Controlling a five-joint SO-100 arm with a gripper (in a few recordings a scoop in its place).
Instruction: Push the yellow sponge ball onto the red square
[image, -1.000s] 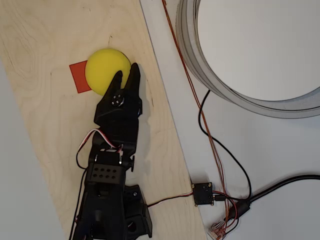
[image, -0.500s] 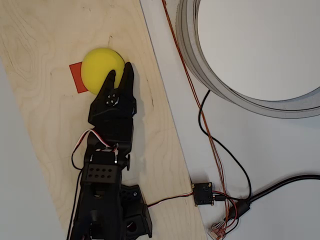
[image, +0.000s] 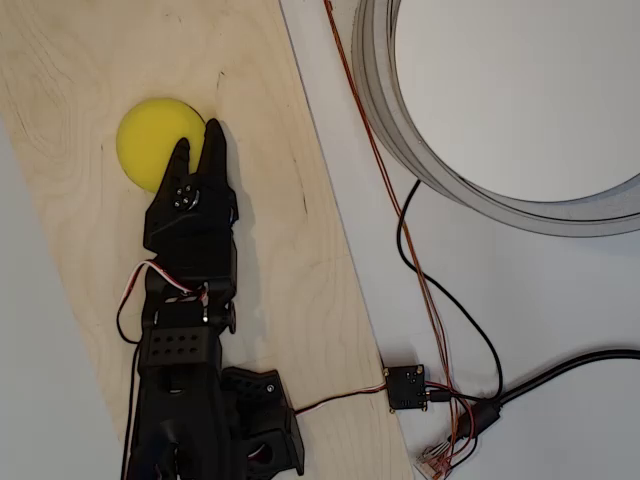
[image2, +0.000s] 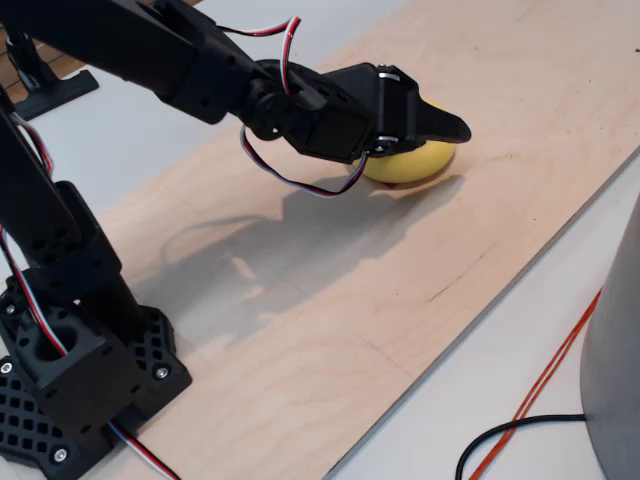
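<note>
Two fingers (image: 216, 150) of the gripper (image: 198, 143) parted in a narrow V, clamping nothing, tips laid against the lower right flank of the yellow sponge ball (image: 155, 138) in the overhead view, set that way to nudge a soft round thing rather than pinch it. Ball resting on the wooden board (image: 280, 250) about midway between its left and right edges, probably covering the red square, so likely almost done.

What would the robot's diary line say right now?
gripper: open, touching ball | yellow sponge ball: covering red square | board: wooden
</note>
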